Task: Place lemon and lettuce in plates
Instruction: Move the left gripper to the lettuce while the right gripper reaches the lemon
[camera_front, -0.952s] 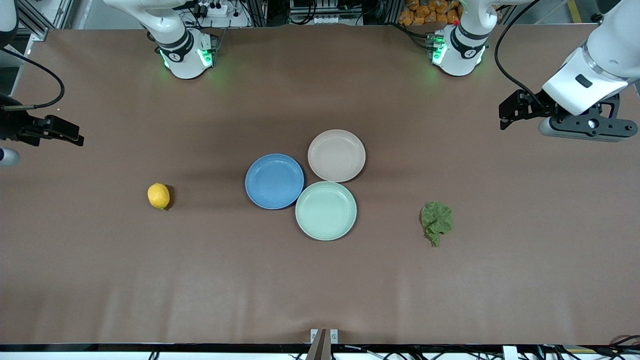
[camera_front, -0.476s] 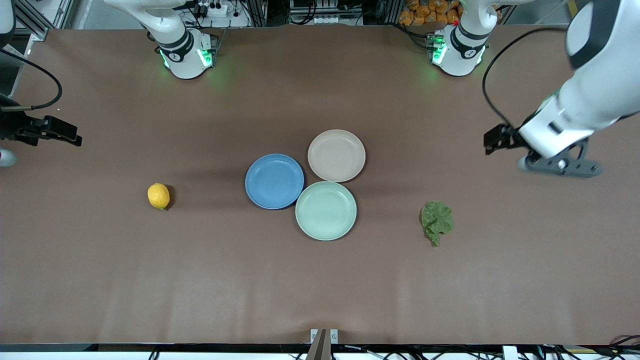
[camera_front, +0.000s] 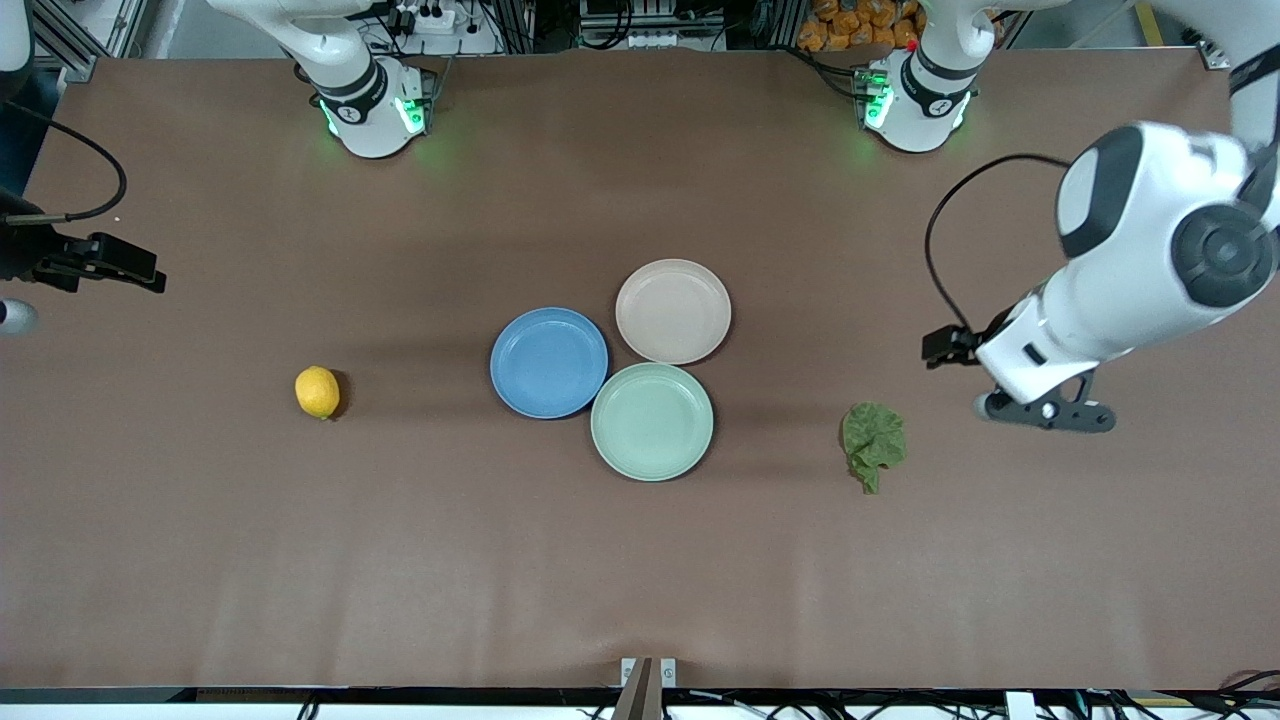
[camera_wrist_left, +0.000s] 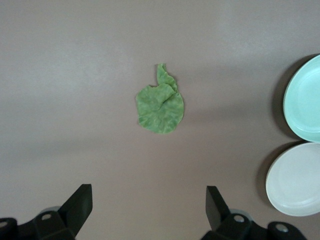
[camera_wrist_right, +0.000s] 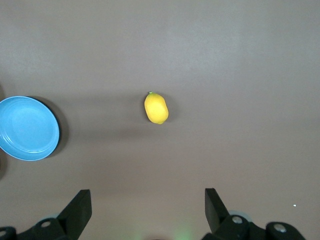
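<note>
I take the mint-green plate as my landmark, sitting about mid-bench on the brown bench.

The blue plate touches it on the side toward the right arm's end, slightly farther from the front camera. The beige-pink plate touches it too, farther from the front camera than the mint-green plate. All three plates hold nothing.

The lemon lies on the bench well apart from the mint-green plate, toward the right arm's end, with the blue plate between them. In the right wrist view I see the lemon lying on bare bench, the blue plate off to one side.

The lettuce lies flat on the bench toward the left arm's end from the mint-green plate, near it but apart, and a little nearer to the front camera. In the left wrist view the lettuce shows its stem end pointing away from the fingers, with the mint-green plate and the beige-pink plate at the picture's edge.

The left end effector hangs over bare bench beside the lettuce, toward the left arm's end; its fingers stand wide apart and hold nothing.

The right end effector hangs over the bench at the right arm's end, well apart from the mint-green plate; its fingers are spread, holding nothing.
</note>
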